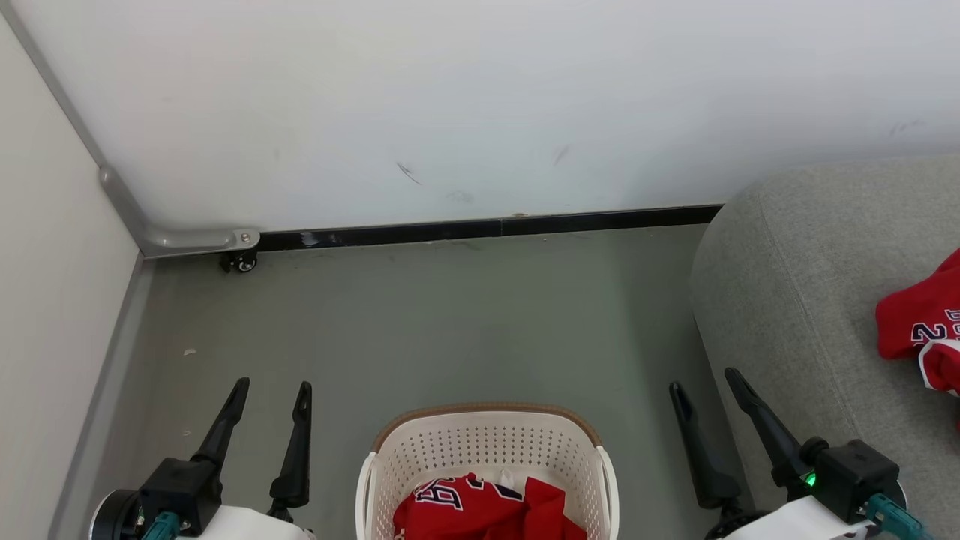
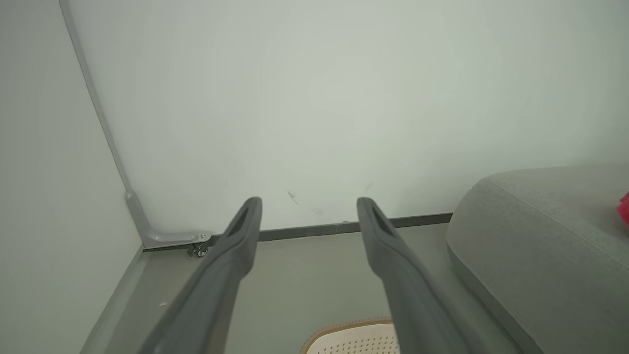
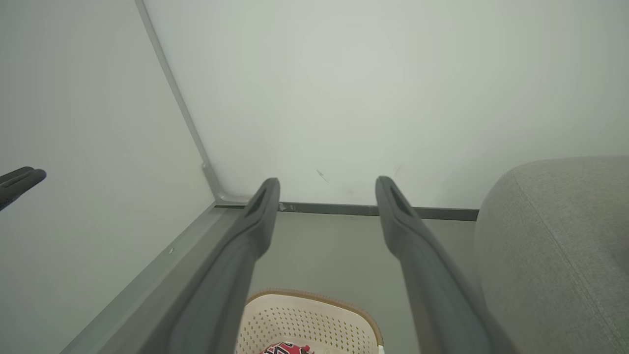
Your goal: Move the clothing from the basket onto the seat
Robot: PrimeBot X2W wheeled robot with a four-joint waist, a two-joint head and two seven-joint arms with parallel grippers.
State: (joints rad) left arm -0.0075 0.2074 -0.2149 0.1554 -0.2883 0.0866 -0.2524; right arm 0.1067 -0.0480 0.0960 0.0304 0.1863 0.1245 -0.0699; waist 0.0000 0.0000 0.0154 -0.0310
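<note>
Grey floor (image 1: 465,330) below a white wall (image 1: 450,97), black skirting (image 1: 487,225) along the join. Small caster (image 1: 241,262) at the wall's foot, far left, well apart from the basket. At the bottom middle of the head view, cream basket (image 1: 487,446) on that floor, brown rim on top, crumpled red clothing (image 1: 480,510) with navy lettering inside. To the right, big grey seat (image 1: 795,300) with another red jersey (image 1: 919,322) lying on top at the edge of view. Left end effector (image 1: 273,385) left of the basket, fingers spread wide, empty, above bare floor. Right end effector (image 1: 703,379) between basket and seat, likewise spread wide and holding nothing.
</note>
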